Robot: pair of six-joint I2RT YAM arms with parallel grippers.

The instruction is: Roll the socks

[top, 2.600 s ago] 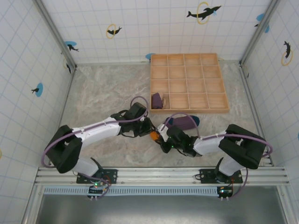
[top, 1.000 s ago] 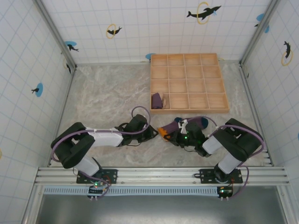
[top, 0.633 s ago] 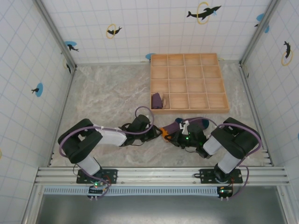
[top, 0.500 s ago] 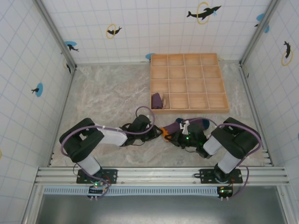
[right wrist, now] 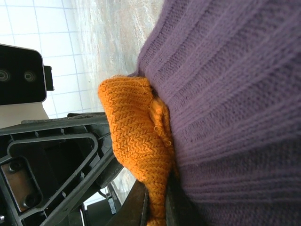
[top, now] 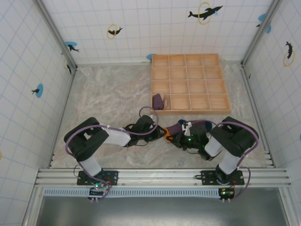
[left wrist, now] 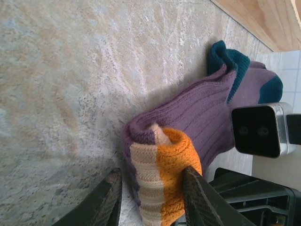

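A purple ribbed sock (left wrist: 202,108) with a teal toe (left wrist: 270,87) lies on the table in front of the wooden tray. Its orange and cream cuff end (left wrist: 164,174) is rolled up. My left gripper (left wrist: 153,197) is open and straddles that roll: the right finger touches the orange knit, while a sliver of table shows beside the left finger. My right gripper (right wrist: 157,212) is shut on the orange cuff (right wrist: 136,127), against the purple sock (right wrist: 235,94). From above, both grippers (top: 162,134) (top: 170,137) meet tip to tip at the sock's left end (top: 176,128).
A wooden tray of compartments (top: 190,111) stands just behind the sock, with a rolled purple sock (top: 158,101) in its near-left compartment. The left gripper's black body (right wrist: 56,155) sits close beside the right fingers. Bare marbled table (top: 108,94) lies to the left.
My left gripper has slid right up to the sock's rolled end, and its jaws are still as far open. The right gripper keeps its hold on the cuff.
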